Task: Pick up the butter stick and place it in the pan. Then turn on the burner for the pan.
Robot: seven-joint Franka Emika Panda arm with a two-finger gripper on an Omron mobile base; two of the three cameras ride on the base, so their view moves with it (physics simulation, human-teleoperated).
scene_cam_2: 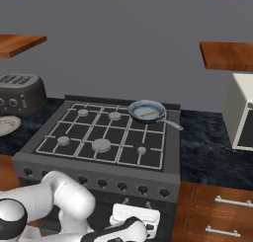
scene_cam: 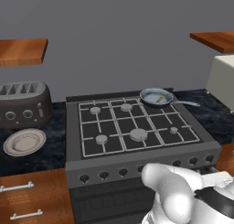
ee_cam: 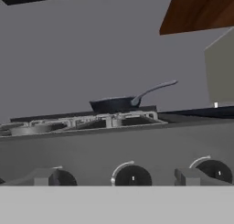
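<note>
- The butter stick (scene_cam: 160, 98), a thin pale yellow bar, lies inside the pan (scene_cam: 156, 97) near the middle of its blue-grey floor; in the right base view it reads as a small yellow sliver (scene_cam_2: 147, 114).
- The pan sits on the stove's back right burner, dark rim round and shallow, its long thin grey handle (scene_cam: 185, 102) reaching right past the grate edge.
- In the hand view the pan (ee_cam: 114, 104) is seen side-on, so its inside and the butter are hidden behind the rim.
- The gripper (scene_cam_2: 136, 221) hangs low before the stove front, below the knob row; I cannot tell how far its fingers are parted, nor whether they hold anything.
- The stove (scene_cam: 137, 160) is dark grey metal with pale grates and round burner caps; black knobs (ee_cam: 133, 177) line its front panel, some cut off at the frame edges.
- A cream round plate (scene_cam: 24, 141) rests on the dark marbled counter (scene_cam: 55, 147) left of the stove, in front of a grey toaster (scene_cam: 23, 104).
- Wooden shelves (scene_cam: 23, 51) jut from the grey wall; wooden drawers with metal handles (scene_cam: 17, 187) sit below the counter.
</note>
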